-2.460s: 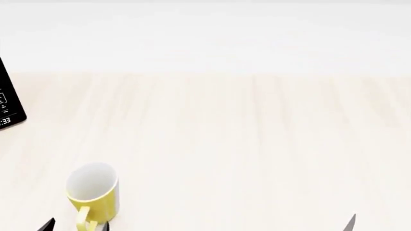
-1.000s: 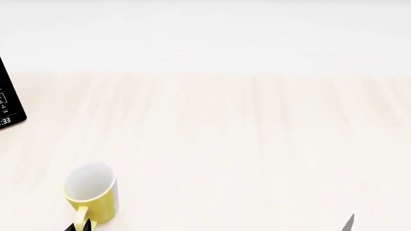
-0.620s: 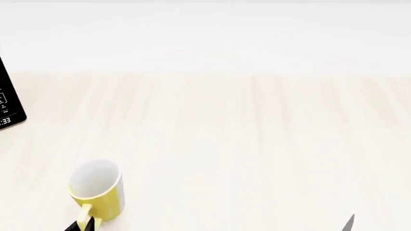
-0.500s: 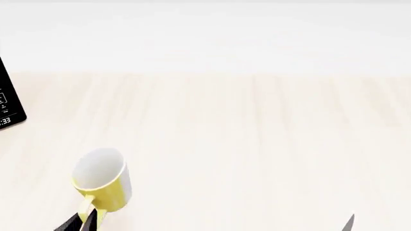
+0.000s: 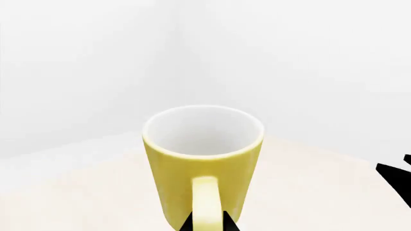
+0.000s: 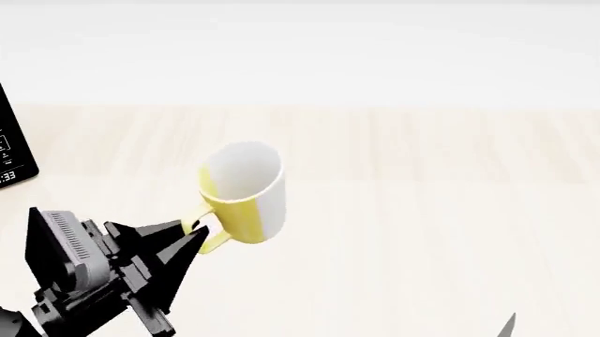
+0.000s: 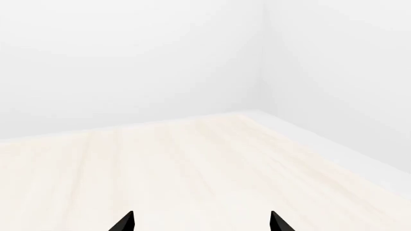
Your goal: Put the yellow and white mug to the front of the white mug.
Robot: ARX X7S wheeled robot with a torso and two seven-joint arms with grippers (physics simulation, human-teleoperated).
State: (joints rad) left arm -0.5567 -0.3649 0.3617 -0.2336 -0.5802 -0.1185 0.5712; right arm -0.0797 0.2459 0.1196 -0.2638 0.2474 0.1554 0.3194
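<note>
Mug: the yellow and white mug hangs tilted above the pale wooden table, its mouth turned up and away from me, its handle pointing back toward my left arm.
Left gripper: my left gripper is clamped on the mug's yellow handle; in the left wrist view the two black fingertips pinch the handle just below the yellow body.
Mug colours: from the head view I see yellow on the handle side, white on the far side, white inside.
Right gripper: my right gripper shows only its two black tips, spread wide apart with bare table between them; in the head view just one tip pokes in at the bottom edge.
White mug: I cannot find it in any view.
Other: a black device with white digits sits at the left edge of the head view, well apart from the mug.
</note>
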